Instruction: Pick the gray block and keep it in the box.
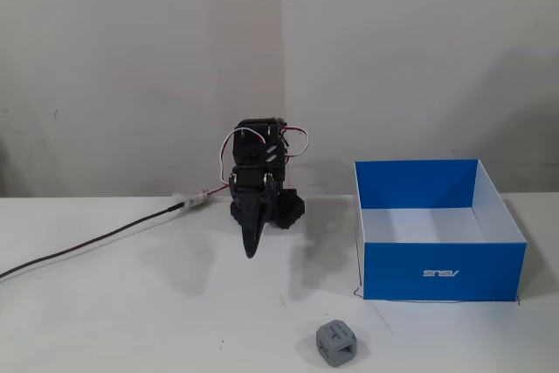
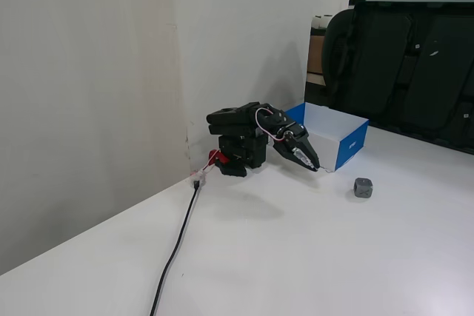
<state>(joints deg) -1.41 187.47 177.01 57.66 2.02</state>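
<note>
The gray block (image 1: 336,341) is a small gray cube with holes in its faces. It sits on the white table near the front edge, in front of the box's left corner, and also shows in the other fixed view (image 2: 363,187). The box (image 1: 441,272) is blue outside, white inside and open-topped, and stands at the right; it shows behind the arm in the other fixed view (image 2: 348,146). My gripper (image 1: 251,249) hangs folded at the arm's base, pointing outward and slightly down, with its jaws together and empty. It is well left of and behind the block (image 2: 314,166).
A black cable (image 1: 87,246) runs from the arm's base to the left across the table (image 2: 178,246). A wall stands right behind the arm. Dark office chairs (image 2: 404,64) stand beyond the table's far edge.
</note>
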